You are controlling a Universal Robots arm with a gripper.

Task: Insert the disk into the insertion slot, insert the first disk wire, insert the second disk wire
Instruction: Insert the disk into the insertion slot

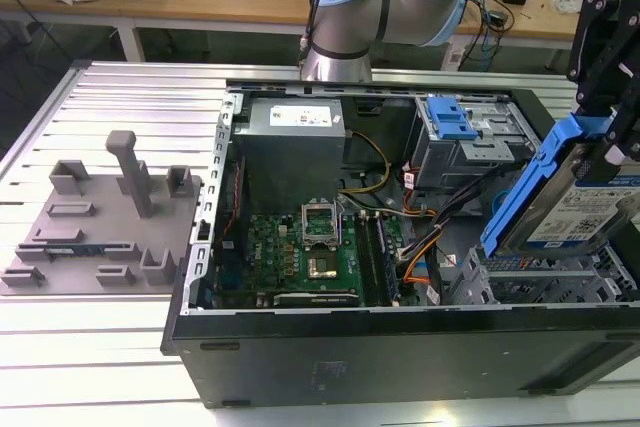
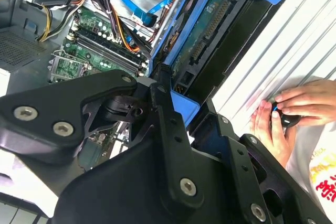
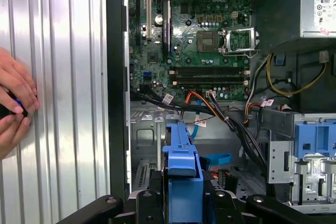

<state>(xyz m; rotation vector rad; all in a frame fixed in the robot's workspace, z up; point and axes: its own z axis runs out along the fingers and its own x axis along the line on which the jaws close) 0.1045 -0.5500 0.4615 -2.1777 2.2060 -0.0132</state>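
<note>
Step one is in hand: the black robot hand (image 1: 608, 142) is clamped on the flat, blue-framed silver disk (image 1: 575, 207), tilted just above the grey perforated sheet-metal insertion slot (image 1: 540, 282) (not yet entered). Seating likely needs levelling and alignment.

Disk (image 1: 570, 202) above insertion slot (image 1: 530, 282)

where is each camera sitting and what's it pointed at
Exterior view: off the arm, looking down into the open computer case; the arm and gripper hold the disk tilted over the insertion slot.
Second wrist view: on the arm, looking past the gripper's linkage at the disk's underside.
First wrist view: on the arm, looking along the disk's blue edge at the motherboard.
Both wrist views share the disk, motherboard and a person's hands.
</note>
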